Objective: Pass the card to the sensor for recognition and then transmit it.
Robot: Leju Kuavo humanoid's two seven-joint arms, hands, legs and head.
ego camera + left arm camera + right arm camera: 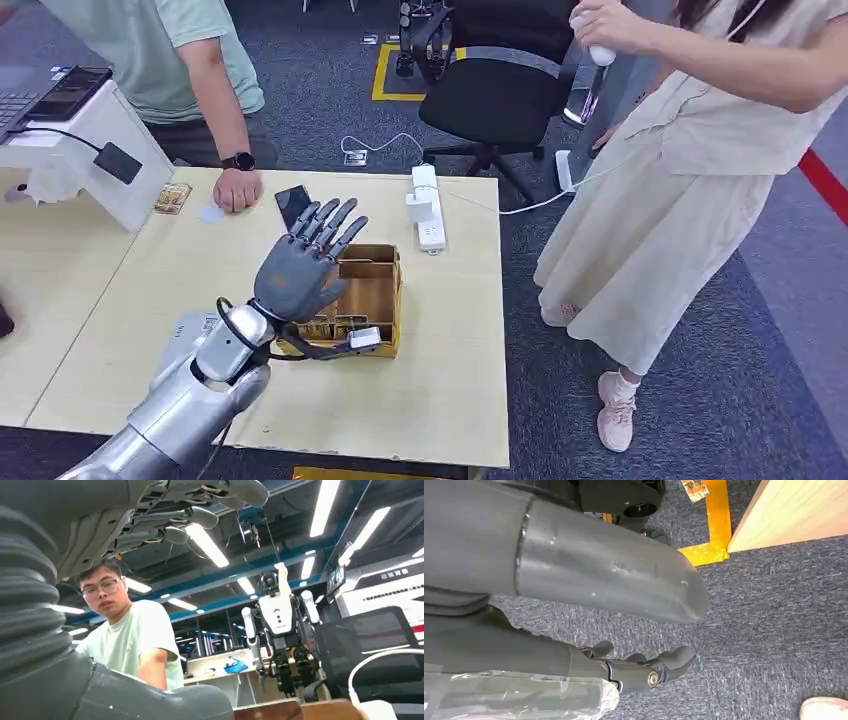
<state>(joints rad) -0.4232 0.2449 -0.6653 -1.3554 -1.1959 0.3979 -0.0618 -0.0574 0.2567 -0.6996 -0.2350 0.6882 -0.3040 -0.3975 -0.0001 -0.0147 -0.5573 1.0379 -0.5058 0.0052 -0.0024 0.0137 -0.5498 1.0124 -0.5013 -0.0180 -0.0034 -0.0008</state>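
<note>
My left hand [305, 268] is raised above the table [150, 300], fingers spread and holding nothing, palm turned away from me. It hovers just beside the open cardboard box [380, 290] that sits near the table's right edge, toward the near side. Cards [335, 327] stand in a row along the box's near wall (their faces are too small to read). A small white card [211, 212] lies flat near the far edge, just beside a person's hand [237, 188] resting on the table. A dark phone [293, 205] lies near it, and a white power strip [428, 207] lies at the far right corner. A white stand [95, 150] with a dark screen sits at the far left. My right hand [649, 667] hangs over the grey carpet, fingers loosely curled on nothing.
</note>
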